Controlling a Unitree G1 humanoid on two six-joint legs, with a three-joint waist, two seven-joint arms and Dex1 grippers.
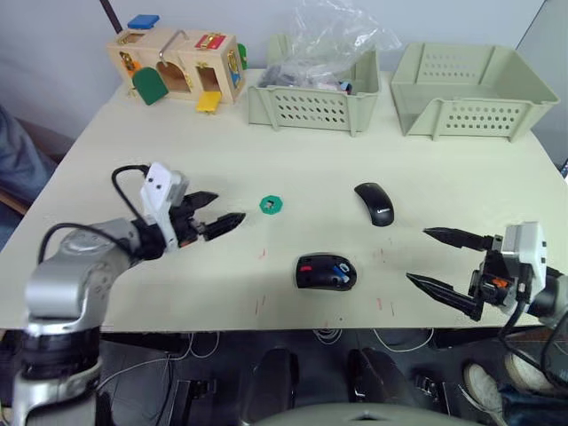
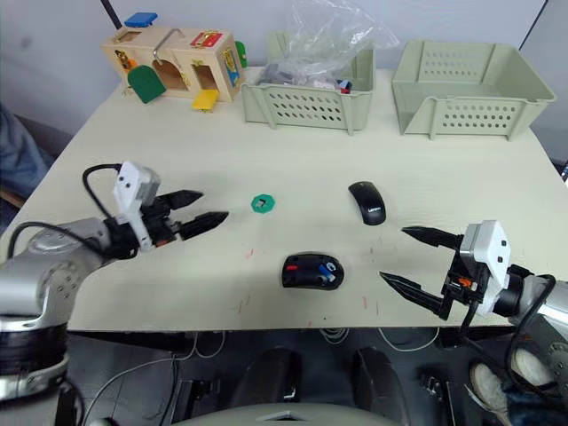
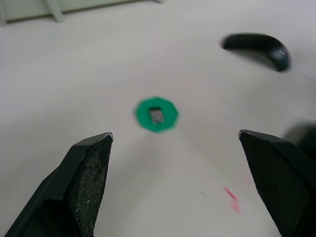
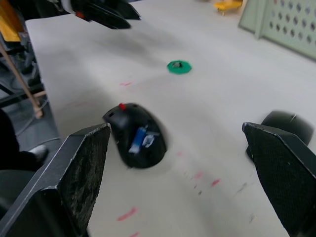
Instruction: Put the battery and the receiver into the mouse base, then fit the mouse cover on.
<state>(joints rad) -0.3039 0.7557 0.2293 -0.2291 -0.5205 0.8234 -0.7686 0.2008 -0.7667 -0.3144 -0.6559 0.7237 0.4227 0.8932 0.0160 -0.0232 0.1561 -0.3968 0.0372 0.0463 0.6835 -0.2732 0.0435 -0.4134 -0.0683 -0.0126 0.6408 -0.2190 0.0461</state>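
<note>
The mouse base (image 1: 326, 272) lies near the table's front edge, hollow side up, with a red patch showing. The blue battery (image 1: 337, 267) lies inside it, also seen in the right wrist view as battery (image 4: 139, 139). The glossy mouse cover (image 1: 374, 203) rests apart, farther back and to the right. A small grey piece, apparently the receiver (image 3: 156, 115), sits in a green octagonal disc (image 1: 271, 205). My left gripper (image 1: 226, 208) is open just left of the disc, holding nothing. My right gripper (image 1: 418, 256) is open and empty, right of the mouse base.
A wooden latch-box toy (image 1: 177, 67) stands at the back left. Two pale green baskets (image 1: 315, 106) (image 1: 466, 98) line the back, the left one holding a plastic bag. Small red marks dot the table near the mouse base. The table's front edge runs just nearer me than my right gripper.
</note>
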